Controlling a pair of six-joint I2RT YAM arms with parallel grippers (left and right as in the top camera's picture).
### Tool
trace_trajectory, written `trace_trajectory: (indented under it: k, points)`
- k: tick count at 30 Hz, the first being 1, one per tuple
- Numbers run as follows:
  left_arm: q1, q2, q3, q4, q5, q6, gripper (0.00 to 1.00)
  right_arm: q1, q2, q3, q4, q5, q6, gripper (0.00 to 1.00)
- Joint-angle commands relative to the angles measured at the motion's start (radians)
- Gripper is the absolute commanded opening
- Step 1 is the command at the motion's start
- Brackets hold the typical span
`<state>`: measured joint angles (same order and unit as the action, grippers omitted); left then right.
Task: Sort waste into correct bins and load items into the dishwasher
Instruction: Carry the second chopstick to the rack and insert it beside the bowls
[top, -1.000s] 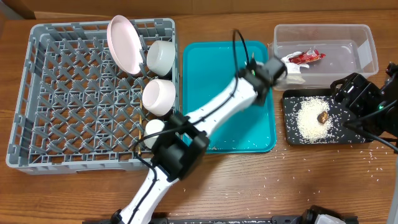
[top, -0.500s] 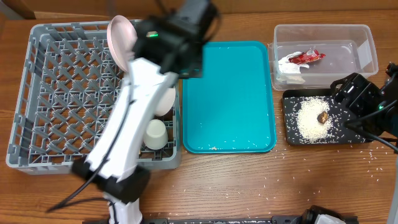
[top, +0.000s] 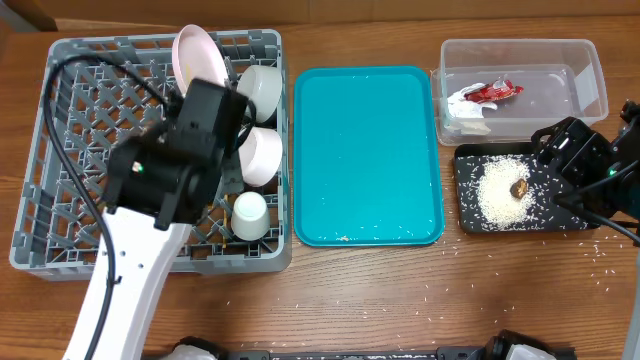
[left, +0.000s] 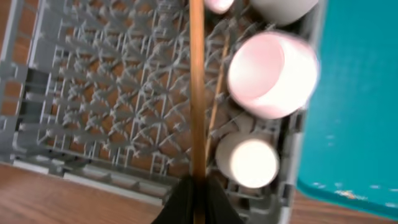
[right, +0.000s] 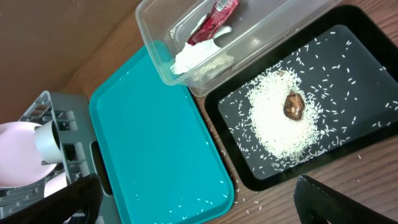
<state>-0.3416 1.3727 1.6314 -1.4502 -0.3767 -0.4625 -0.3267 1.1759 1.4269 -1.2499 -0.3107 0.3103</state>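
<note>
over the dish rack, l fingers pinched shut on one chopstick; 2nd chopstick lies in rack beside bowl & cup. r fingers spread wide, empty, by black tray w/ rice.

- No words, numbers, brands or signs can be read in any view.
- The wrapper in the tub at the desk's far right corner carries red-and-white print, too small to make out.
</note>
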Motion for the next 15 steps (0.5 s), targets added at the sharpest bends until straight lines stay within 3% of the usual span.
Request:
trace_trajectory:
  k: [1, 4, 11, 15]
  points:
    - [0.029, -0.027, -0.228, 0.181, -0.023, 0.132, 0.04, -0.004, -0.001, 0.012, 0.002, -0.004, 0.001, 1.00]
    - [0.045, -0.014, -0.418, 0.387, -0.051, 0.195, 0.04, -0.004, -0.001, 0.012, 0.003, -0.004, 0.001, 1.00]
    - [0.114, -0.011, -0.639, 0.668, -0.052, 0.196, 0.04, -0.004, -0.001, 0.012, 0.002, -0.004, 0.001, 1.00]
    - [0.154, -0.011, -0.699, 0.753, 0.063, 0.347, 0.04, -0.004, -0.001, 0.012, 0.002, -0.004, 0.001, 1.00]
